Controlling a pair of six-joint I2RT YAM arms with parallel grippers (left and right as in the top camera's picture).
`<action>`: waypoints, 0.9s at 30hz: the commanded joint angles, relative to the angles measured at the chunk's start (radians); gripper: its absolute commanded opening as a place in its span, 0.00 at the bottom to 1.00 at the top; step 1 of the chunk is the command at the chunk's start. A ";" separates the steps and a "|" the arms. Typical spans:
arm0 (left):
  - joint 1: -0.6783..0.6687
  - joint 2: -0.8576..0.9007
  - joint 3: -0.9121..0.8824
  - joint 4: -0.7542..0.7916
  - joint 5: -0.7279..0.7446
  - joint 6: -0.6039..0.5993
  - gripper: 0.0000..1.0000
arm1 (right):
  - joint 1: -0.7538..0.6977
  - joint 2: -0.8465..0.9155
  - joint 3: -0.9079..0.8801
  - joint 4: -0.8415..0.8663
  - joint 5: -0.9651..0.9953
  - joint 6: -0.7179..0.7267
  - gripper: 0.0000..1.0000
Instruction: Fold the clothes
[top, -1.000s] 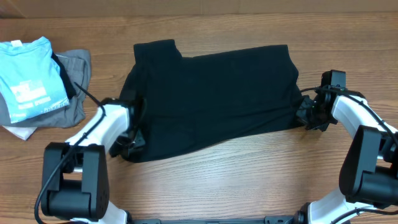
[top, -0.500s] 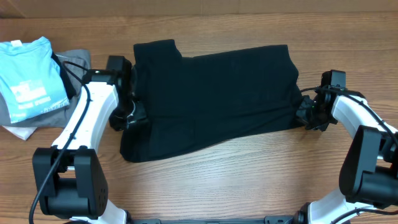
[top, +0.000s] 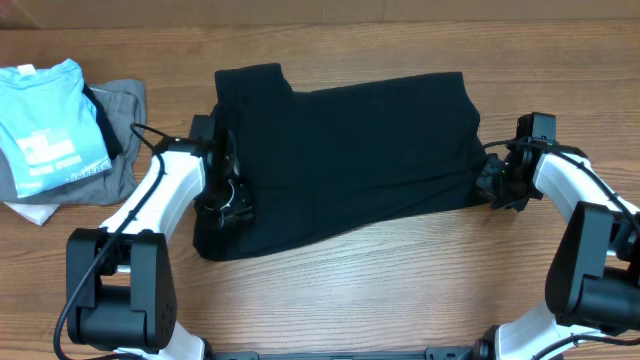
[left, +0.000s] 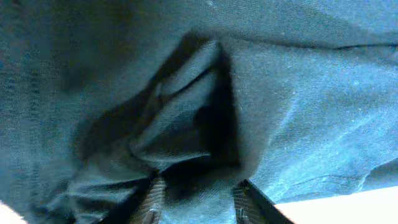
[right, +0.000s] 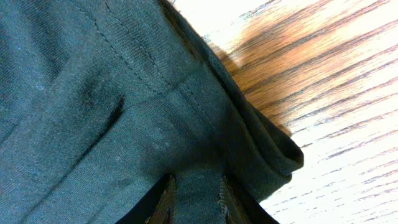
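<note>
Wooden table (top: 400, 270) is carrying a black shirt (top: 350, 150), lying between both grippers. Left gripper (top: 222, 200) is closing on bunched cloth just ahead of its fingers; right gripper (top: 492, 185) is part open over the hem. Recommended: both gripping, then lifting evenly, cloth taut.

shirt (top: 350, 150): black | folded tee (top: 45, 125): light blue, white print | table (top: 400, 290): brown wood-grain

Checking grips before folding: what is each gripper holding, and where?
Neither pinches the black shirt yet: left gripper is closing at its left edge, right gripper is part open at its right hem.
</note>
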 joint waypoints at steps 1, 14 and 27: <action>-0.007 -0.002 -0.002 0.021 0.034 0.016 0.29 | 0.004 0.002 -0.003 -0.010 0.014 0.001 0.28; 0.048 -0.002 -0.002 0.145 -0.011 -0.029 0.04 | 0.004 0.002 -0.003 -0.011 0.014 0.001 0.28; 0.077 -0.002 -0.002 0.153 0.043 -0.063 0.13 | 0.004 0.002 -0.002 -0.008 -0.005 0.001 0.33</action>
